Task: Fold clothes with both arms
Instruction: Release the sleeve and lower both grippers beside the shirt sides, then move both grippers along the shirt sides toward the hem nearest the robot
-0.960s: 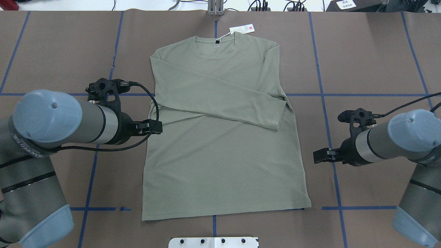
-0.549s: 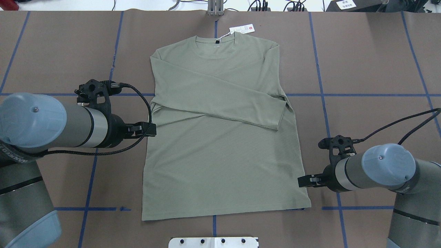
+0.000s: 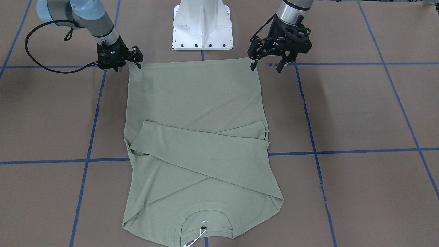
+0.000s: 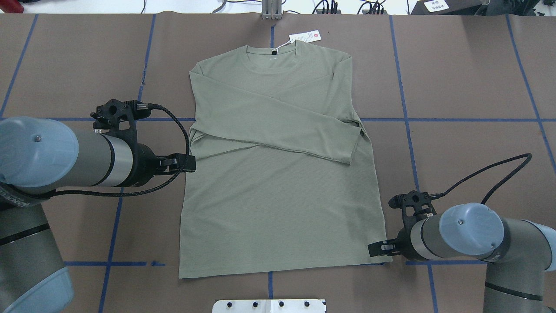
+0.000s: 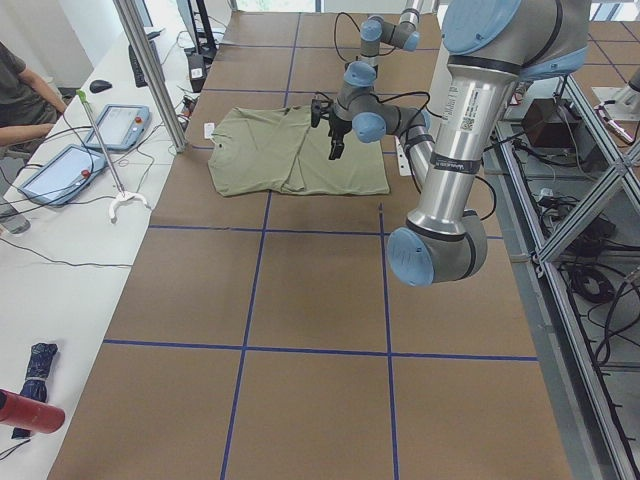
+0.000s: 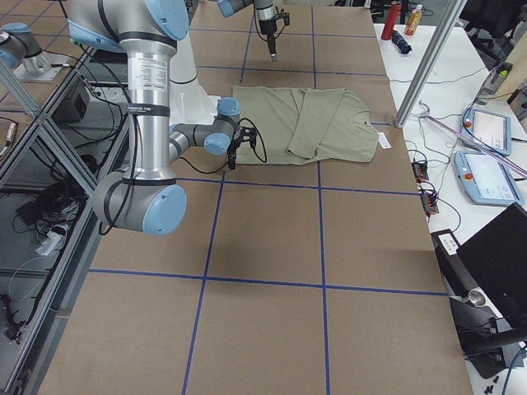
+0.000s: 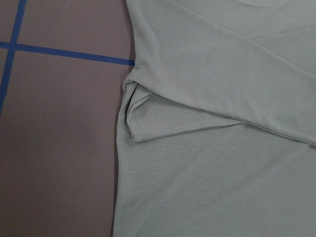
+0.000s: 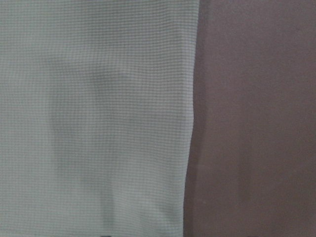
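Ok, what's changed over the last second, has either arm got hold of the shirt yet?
The right gripper swung back toward the robot's base along the shirt's edge and now sits low by the near hem corner. The left gripper drew slightly outward, toward the shirt's side edge, jaws open. Neither visibly holds cloth. The shirt, sleeves crossed, and its hang tag lie as before.
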